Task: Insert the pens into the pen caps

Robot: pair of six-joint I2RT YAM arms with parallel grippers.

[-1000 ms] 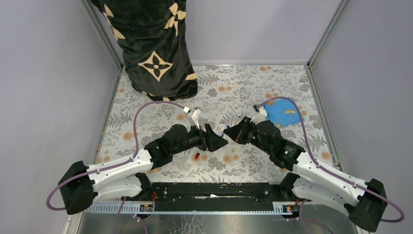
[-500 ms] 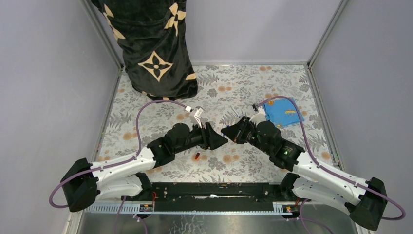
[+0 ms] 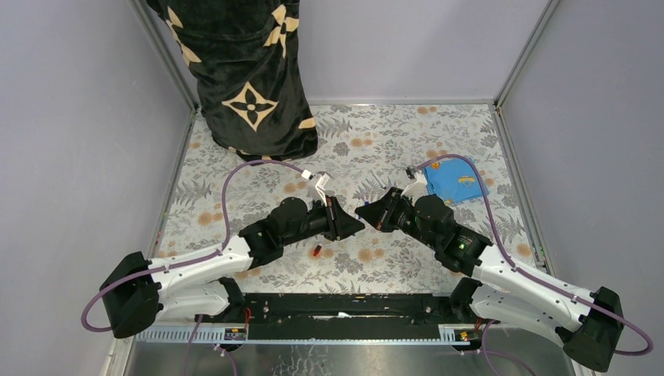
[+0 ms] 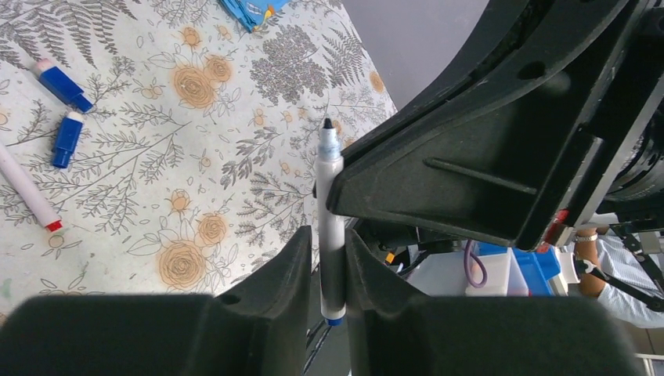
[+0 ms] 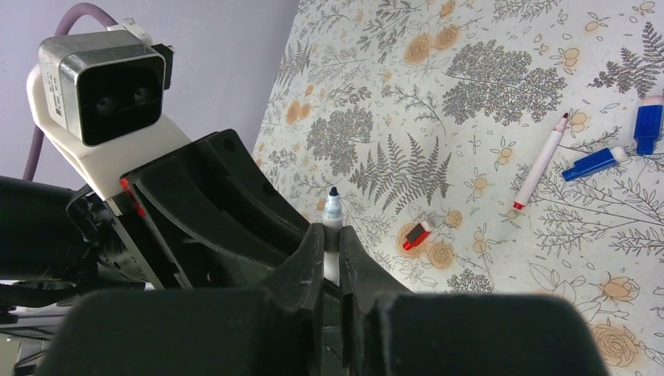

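My two grippers meet nose to nose above the middle of the table. A white pen [image 4: 330, 196] with a dark blue tip stands between the fingers of my left gripper [image 4: 329, 239], which has shut on its barrel. My right gripper [image 5: 330, 235] is shut on the same pen [image 5: 333, 210], whose tip pokes out past the fingertips. On the table lie a red-tipped pen [image 5: 540, 160], two blue pen caps [image 5: 593, 163] [image 5: 648, 124] and a red cap [image 5: 417, 233]. In the top view the held pen is hidden between the left gripper [image 3: 347, 223] and the right gripper [image 3: 366, 214].
A folded blue cloth [image 3: 454, 180] lies at the back right of the flower-patterned table [image 3: 376, 141]. A black patterned blanket hangs at the back left. Grey walls close in the table on both sides.
My left gripper's fingers have closed from wide open onto the pen that the right gripper holds. Both arms have barely shifted.
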